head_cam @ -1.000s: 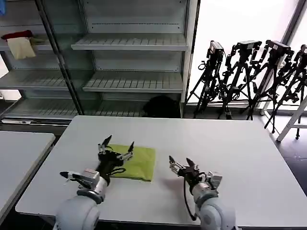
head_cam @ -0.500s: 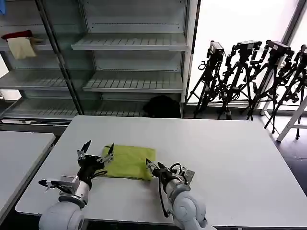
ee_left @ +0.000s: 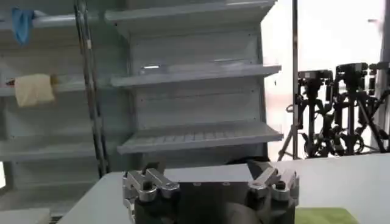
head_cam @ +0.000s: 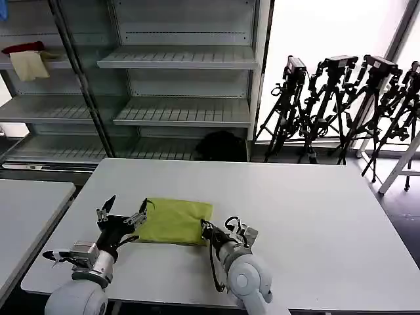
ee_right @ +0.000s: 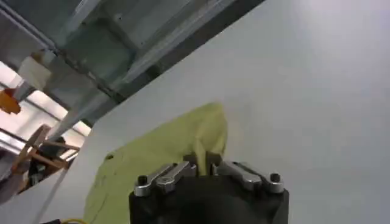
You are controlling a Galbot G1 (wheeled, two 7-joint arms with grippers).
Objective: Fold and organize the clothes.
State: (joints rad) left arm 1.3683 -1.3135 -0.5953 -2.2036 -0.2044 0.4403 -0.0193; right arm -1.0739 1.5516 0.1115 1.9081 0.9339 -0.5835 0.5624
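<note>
I saw my right gripper (head_cam: 205, 229) pinching the folded T-shirt (head_cam: 174, 219) at its 4 o'clock corner; my left gripper (head_cam: 122, 212) gaped wide at its 9 o'clock side.

We see white table (head_cam: 315, 216); folded lime T-shirt (head_cam: 174, 220) lying flat on it, toward its left near side.

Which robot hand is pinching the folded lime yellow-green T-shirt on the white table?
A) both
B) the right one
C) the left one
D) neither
B: the right gripper has its fingers closed on an edge of the folded lime yellow-green T-shirt, while the left gripper sits open just beside the shirt's other end.
</note>
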